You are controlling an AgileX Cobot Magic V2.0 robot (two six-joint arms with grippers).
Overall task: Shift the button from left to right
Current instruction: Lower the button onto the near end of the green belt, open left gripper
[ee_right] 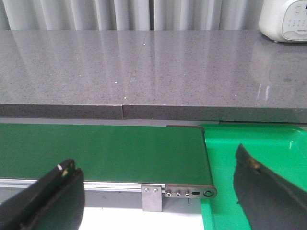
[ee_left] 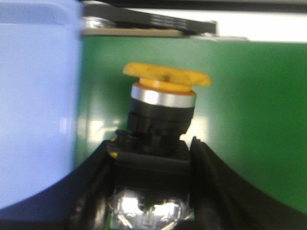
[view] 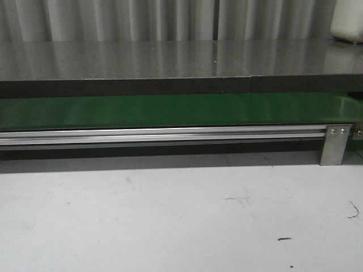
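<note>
In the left wrist view my left gripper (ee_left: 152,155) is shut on the button (ee_left: 160,112), its black body clamped between the two black fingers, its orange cap and silver ring sticking out beyond them over the green belt (ee_left: 249,115). In the right wrist view my right gripper (ee_right: 156,179) is open and empty, fingers wide apart above the end of the green conveyor belt (ee_right: 105,148). Neither gripper nor the button shows in the front view.
A pale blue bin (ee_left: 33,105) stands close beside the held button. A bright green tray (ee_right: 254,143) lies past the belt's end. The belt's aluminium rail (view: 164,135) and bracket (view: 336,144) run across the front view. A grey counter (ee_right: 144,72) lies behind, with a white appliance (ee_right: 285,19).
</note>
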